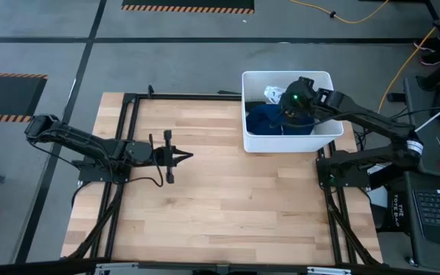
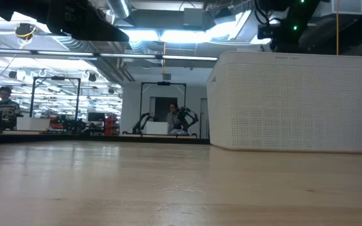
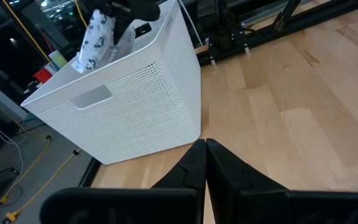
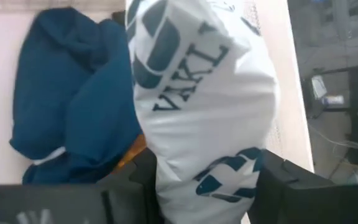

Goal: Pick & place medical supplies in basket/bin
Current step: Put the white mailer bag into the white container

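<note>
Packet [image 4: 204,106], white with dark marks, is pinched between my right fingers [image 4: 204,186], hanging just above the tub [image 1: 254,141] at the far right edge of the tabletop [image 1: 228,206]. The blue cloth [image 4: 73,106] already lies inside. I think I should go down a bit first, then let go over the cloth, so it lands soft. My left fingers [image 3: 205,171] are pressed together, waiting by the left edge.
</note>
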Available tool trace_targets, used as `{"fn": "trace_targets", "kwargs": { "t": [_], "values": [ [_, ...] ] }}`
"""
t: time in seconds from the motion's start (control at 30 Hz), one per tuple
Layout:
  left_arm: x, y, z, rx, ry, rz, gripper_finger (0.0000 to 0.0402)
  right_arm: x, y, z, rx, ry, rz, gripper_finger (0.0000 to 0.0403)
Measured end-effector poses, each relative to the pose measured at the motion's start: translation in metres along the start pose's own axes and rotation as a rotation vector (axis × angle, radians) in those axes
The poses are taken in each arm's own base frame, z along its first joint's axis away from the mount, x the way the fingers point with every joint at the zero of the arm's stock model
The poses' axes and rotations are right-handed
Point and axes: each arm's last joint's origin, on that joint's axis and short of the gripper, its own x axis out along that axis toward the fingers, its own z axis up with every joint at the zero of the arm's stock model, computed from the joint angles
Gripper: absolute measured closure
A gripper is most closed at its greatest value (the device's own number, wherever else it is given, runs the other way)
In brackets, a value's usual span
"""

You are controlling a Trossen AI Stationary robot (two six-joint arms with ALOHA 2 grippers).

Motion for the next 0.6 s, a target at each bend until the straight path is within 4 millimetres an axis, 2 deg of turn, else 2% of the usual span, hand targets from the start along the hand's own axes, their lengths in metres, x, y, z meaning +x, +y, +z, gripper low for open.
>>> {"fn": "trace_targets", "kwargs": {
  "t": [0.23, 0.6],
  "values": [
    [0.000, 0.000, 0.000, -0.002, 0.000, 0.000, 0.0399, 0.020, -0.002, -0.012, 0.014, 0.025, 0.015, 0.0244],
    [0.000, 0.000, 0.000, -0.001, 0.000, 0.000, 0.0399, 0.040, -0.004, -0.025, 0.086, -0.004, 0.076, 0.0244]
  ]
}}
